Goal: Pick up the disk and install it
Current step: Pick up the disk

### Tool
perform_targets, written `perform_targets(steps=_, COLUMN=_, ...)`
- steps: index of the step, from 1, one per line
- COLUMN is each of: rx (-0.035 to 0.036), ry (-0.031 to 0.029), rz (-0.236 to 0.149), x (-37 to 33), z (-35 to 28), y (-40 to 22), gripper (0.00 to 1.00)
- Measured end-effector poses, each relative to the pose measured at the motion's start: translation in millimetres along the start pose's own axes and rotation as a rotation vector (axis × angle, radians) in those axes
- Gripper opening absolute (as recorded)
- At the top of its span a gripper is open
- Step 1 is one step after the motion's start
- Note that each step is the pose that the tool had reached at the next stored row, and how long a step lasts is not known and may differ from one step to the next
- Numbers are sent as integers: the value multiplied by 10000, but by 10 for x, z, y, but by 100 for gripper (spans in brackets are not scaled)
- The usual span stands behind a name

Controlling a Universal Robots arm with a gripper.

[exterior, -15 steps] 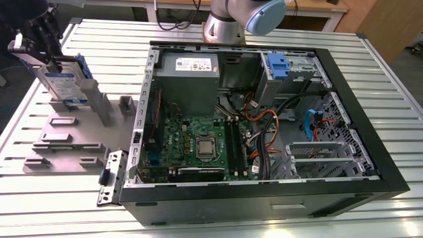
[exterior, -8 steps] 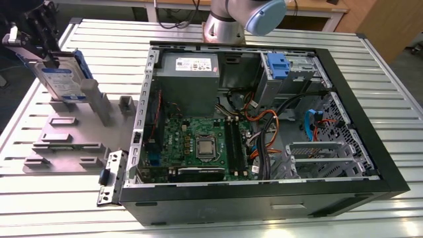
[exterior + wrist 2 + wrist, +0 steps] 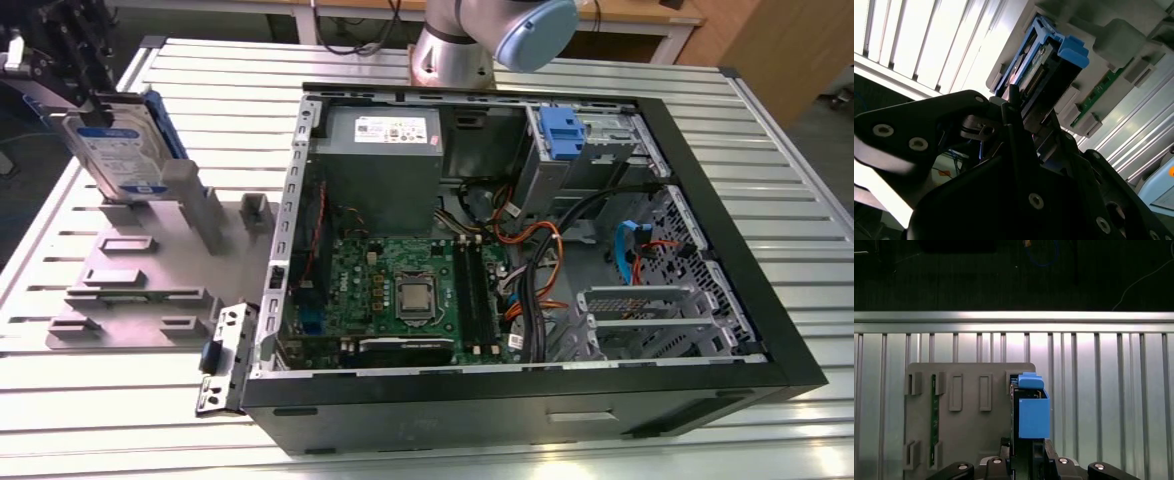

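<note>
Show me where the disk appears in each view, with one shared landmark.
Exterior view: the disk stands upright at the exterior view's left, above the grey plate.
First wrist view: the disk shows edge-on against the plate.
Second wrist view: the disk juts past the claw, before the plate.
Shared landmark: the grey plate.

The exterior view looks evenly lit to me. In the second wrist view glare whitens the table (image 3: 914,40), and the hand (image 3: 1026,112) sits shadowed.
</note>
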State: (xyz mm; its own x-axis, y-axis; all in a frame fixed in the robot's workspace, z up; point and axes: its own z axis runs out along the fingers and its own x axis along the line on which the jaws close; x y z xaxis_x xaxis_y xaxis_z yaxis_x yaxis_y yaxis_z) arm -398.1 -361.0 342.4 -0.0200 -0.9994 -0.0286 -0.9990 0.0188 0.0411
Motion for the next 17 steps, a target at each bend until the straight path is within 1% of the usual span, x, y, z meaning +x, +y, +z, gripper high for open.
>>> perform_targets(steps=4, rx=2, ry=-2, rz=-1, x=-1, z=-32, y=1, gripper=35)
perform_targets(steps=13, rx=0, ry=-1, rz=0, x=-1, z=-43, y=2, gripper=35)
perform_targets(steps=17, rx=-1, ry=-1, rz=0, x=-2, z=-65, y=3, gripper=35)
